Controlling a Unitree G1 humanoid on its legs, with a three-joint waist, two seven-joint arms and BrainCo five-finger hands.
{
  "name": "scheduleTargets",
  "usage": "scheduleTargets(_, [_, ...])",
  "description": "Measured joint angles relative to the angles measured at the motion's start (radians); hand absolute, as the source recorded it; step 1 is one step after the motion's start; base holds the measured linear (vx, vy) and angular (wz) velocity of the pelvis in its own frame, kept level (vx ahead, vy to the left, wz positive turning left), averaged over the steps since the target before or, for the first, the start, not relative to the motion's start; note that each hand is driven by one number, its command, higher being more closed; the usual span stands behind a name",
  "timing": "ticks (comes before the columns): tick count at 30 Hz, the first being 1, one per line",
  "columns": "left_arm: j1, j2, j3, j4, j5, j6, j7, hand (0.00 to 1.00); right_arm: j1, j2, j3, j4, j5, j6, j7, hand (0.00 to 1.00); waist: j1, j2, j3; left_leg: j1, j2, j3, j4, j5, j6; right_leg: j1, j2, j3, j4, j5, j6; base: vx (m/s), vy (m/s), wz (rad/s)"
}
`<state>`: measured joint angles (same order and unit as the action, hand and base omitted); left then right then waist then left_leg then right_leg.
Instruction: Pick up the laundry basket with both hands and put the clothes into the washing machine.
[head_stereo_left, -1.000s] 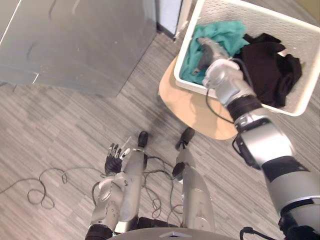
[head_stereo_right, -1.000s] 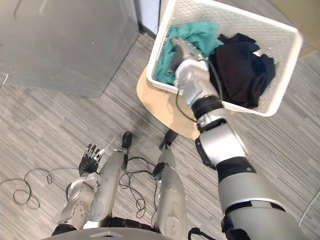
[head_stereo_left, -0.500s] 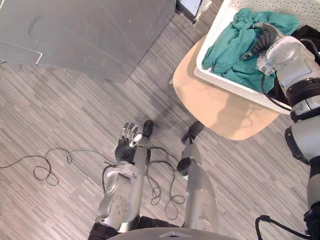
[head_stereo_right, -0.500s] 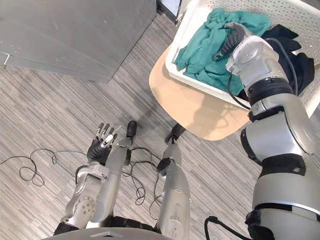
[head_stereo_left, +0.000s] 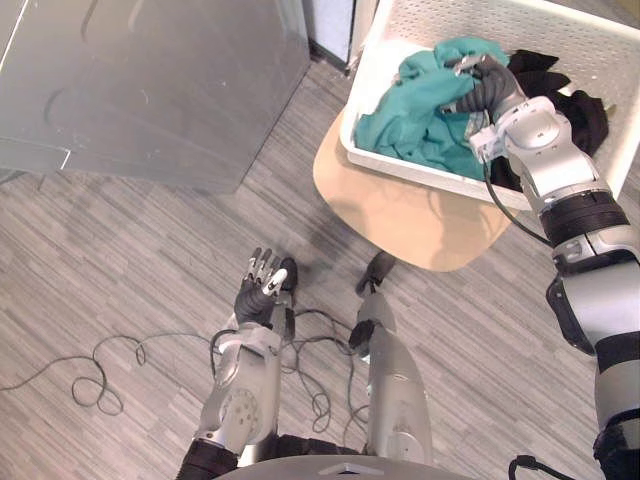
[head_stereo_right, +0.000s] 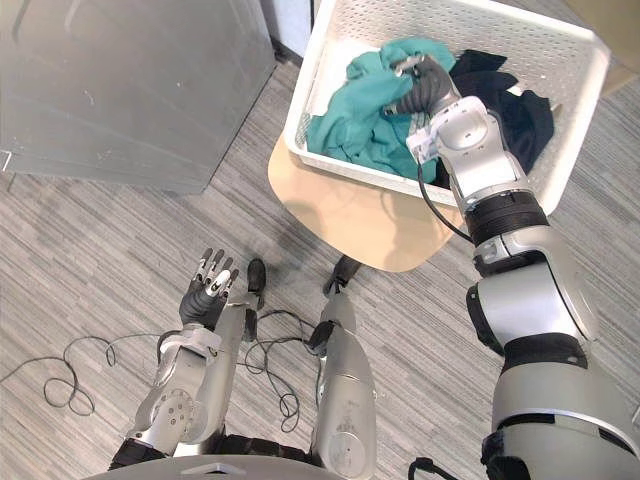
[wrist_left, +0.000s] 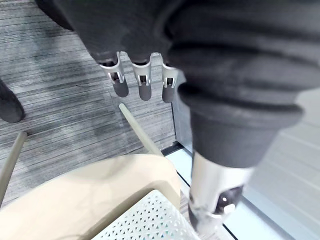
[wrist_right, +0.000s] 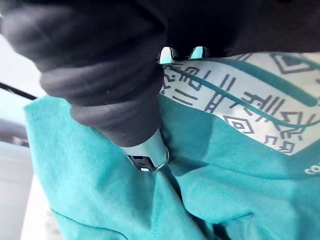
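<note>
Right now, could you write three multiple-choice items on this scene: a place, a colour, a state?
1. Where does the white basket stand? A in a sink; B on the tan seat; C on a shelf.
2. Which colour is the cloth that the right hand grips? A red; B yellow; C teal.
3. How is the left hand? A open, holding nothing; B shut on the white basket; C shut on a towel.
Key: B, the tan seat shows under it. C, curled fingers hold teal cloth. A, its fingers are straight.
</note>
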<state>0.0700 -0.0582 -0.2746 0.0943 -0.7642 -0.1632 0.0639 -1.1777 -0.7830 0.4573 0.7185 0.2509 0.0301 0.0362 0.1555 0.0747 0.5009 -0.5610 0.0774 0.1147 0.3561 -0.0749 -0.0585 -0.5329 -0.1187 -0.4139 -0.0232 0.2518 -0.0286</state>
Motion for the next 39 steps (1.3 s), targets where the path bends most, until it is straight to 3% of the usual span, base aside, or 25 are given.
scheduleTargets(7, [-0.001, 0.006, 0.005, 0.0, 0.002, -0.001, 0.024, 0.0, -0.008, 0.035, -0.113, -0.062, -0.001, -0.007, -0.104, 1.0, -0.032, -0.01, -0.024, 0.071, 0.01, 0.029, -0.007, -0.016, 0.0, 0.059, 0.021, 0.033, -0.03, 0.02, 0.008, 0.0, 0.035, -0.19])
scheduleTargets(12, [0.003, 0.011, 0.006, 0.0, 0.003, 0.002, 0.025, 0.0, -0.004, 0.071, -0.182, -0.14, -0.005, -0.006, -0.153, 1.0, -0.058, -0.015, -0.037, 0.12, 0.037, 0.039, 0.061, -0.075, -0.004, 0.122, 0.055, 0.074, -0.03, 0.031, -0.001, 0.03, 0.088, -0.27])
scheduleTargets(20, [0.068, 0.065, 0.041, 0.0, 0.074, 0.028, 0.032, 0.0, 0.262, 0.152, -0.363, -0.353, -0.049, -0.013, -0.192, 1.0, -0.099, -0.075, -0.142, 0.198, 0.06, 0.053, 0.115, -0.151, 0.009, 0.221, 0.085, 0.109, -0.05, 0.009, 0.016, 0.02, 0.091, -0.15])
scheduleTargets(26, [0.131, 0.096, 0.043, -0.006, 0.161, 0.049, 0.029, 0.0, 0.458, 0.188, -0.413, -0.568, -0.062, -0.023, -0.182, 1.0, -0.123, -0.091, -0.253, 0.276, 0.063, 0.09, 0.095, -0.176, 0.009, 0.275, 0.087, 0.147, -0.057, 0.003, 0.024, 0.07, 0.13, -0.16])
scheduleTargets(33, [0.129, 0.099, 0.038, -0.128, 0.301, 0.065, 0.014, 0.0, 0.665, 0.19, -0.43, -0.766, -0.051, -0.051, -0.086, 1.0, -0.151, -0.09, -0.345, 0.38, 0.072, 0.155, 0.072, -0.209, 0.008, 0.33, 0.092, 0.209, -0.058, -0.007, 0.039, 0.06, 0.134, -0.27])
scheduleTargets(39, [0.064, 0.161, 0.033, -0.133, 0.411, 0.068, -0.014, 0.0, 0.713, 0.186, -0.413, -0.869, 0.051, -0.07, 0.007, 1.0, -0.176, -0.087, -0.387, 0.445, 0.07, 0.216, 0.048, -0.223, 0.01, 0.358, 0.097, 0.272, -0.059, -0.014, 0.047, -0.01, 0.073, -0.28])
